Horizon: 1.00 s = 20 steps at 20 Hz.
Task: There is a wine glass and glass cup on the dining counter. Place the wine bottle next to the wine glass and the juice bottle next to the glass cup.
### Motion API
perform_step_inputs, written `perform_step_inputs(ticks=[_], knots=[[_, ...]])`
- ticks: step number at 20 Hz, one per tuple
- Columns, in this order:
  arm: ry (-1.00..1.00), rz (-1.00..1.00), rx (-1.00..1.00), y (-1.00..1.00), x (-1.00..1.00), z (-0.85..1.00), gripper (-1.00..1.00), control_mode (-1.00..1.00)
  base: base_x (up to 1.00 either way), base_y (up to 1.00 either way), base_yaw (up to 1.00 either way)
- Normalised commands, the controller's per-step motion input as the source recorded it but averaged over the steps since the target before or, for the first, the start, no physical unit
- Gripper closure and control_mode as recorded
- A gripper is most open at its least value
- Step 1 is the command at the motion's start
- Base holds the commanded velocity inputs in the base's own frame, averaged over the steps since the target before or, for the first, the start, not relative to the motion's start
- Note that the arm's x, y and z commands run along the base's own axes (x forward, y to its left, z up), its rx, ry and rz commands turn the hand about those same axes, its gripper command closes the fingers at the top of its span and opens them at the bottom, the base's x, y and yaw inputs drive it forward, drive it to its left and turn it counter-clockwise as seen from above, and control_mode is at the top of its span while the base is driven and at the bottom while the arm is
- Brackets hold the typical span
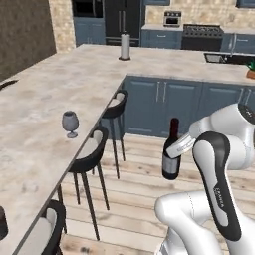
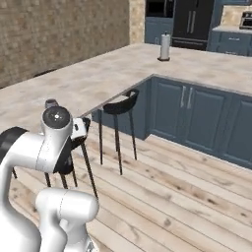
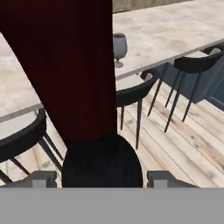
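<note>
You've got the gripper (image 1: 175, 152) clamped on the wine bottle (image 1: 171, 149), upright over the floor, at 3 o'clock of the wine glass (image 1: 70, 123) on the counter (image 1: 45, 99), well apart.

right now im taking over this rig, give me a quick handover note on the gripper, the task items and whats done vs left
Gripper: shut on the wine bottle, held upright in the air over the wooden floor, off the dining counter.
Wine glass: upright on the dining counter near its edge, above the bar stools.
A dark object at the lower left edge of the left base view may be the glass cup; cannot confirm.
Done: wine bottle picked up.
Left: set it beside the wine glass, then place the juice bottle by the glass cup.
</note>
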Motion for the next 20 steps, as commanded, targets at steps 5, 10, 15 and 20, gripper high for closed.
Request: perform_step_inputs(ticks=[5,10,15,20], knots=[[0.0,0.0,0.0,0.0,0.0,0.0,1.0,1.0,0.24,-0.04,0.69],[0.0,0.0,0.0,0.0,0.0,0.0,1.0,1.0,0.22,-0.21,0.5],[0.0,0.0,0.0,0.0,0.0,0.0,1.0,1.0,0.19,-0.25,0.43],[0.0,0.0,0.0,0.0,0.0,0.0,1.0,1.0,0.31,-0.26,0.32]])
